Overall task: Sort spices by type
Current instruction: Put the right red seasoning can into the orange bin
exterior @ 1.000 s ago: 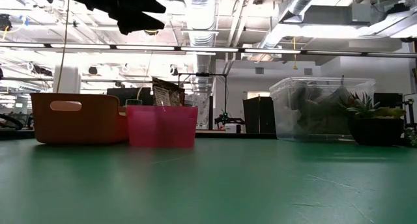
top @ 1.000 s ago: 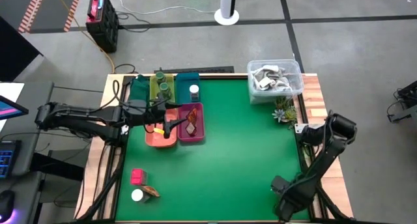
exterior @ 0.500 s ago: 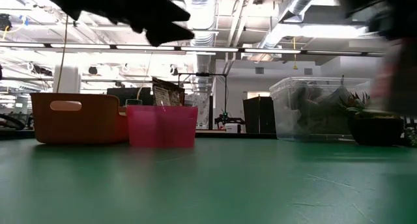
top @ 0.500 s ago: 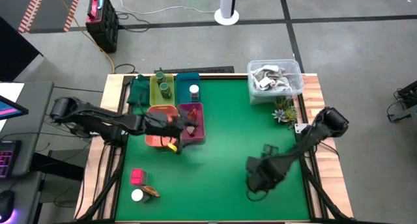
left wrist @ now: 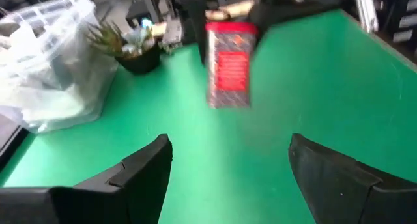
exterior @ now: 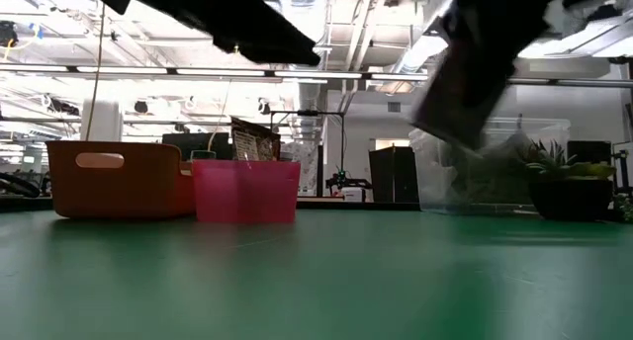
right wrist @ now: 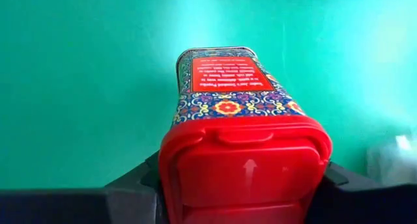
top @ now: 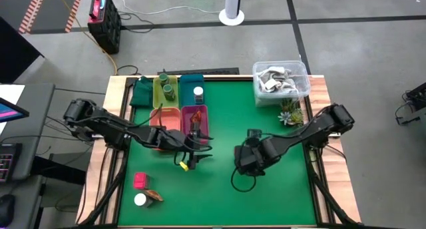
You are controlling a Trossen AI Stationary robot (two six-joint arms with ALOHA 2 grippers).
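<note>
My right gripper (top: 243, 165) hangs over the table's middle, shut on a red-capped spice tin (right wrist: 229, 100) with a patterned label, also seen in the left wrist view (left wrist: 229, 64) and the low view (exterior: 465, 83). My left gripper (left wrist: 228, 159) is open over the table (top: 192, 156), near the magenta tray (top: 200, 112), touching nothing. A pink-red block (top: 141, 180), a white-capped jar (top: 140, 200) and a reddish-brown leaf piece (top: 154, 196) lie at the near left. Dark green jars (top: 166, 90) sit in the yellow-green tray, a white-capped jar (top: 198, 92) in the teal tray. My right gripper pinches the tin at its red cap end (right wrist: 242, 160), one finger (right wrist: 133, 185) on each side. The tin points forward along the fingers. It is lifted clear of the table and tilted.
An orange tray (top: 160, 140) and a green tray (top: 141, 92) stand with the others at the far left. A clear tub of grey-white items (top: 279, 82) and a small spiky plant (top: 290, 112) occupy the far right corner. Bare green mat lies near and right.
My right gripper swung with the tin from the near right corner toward the table's middle. My left gripper moved from over the orange and magenta trays toward the near edge and the right, stopping beside the magenta tray's near side.
</note>
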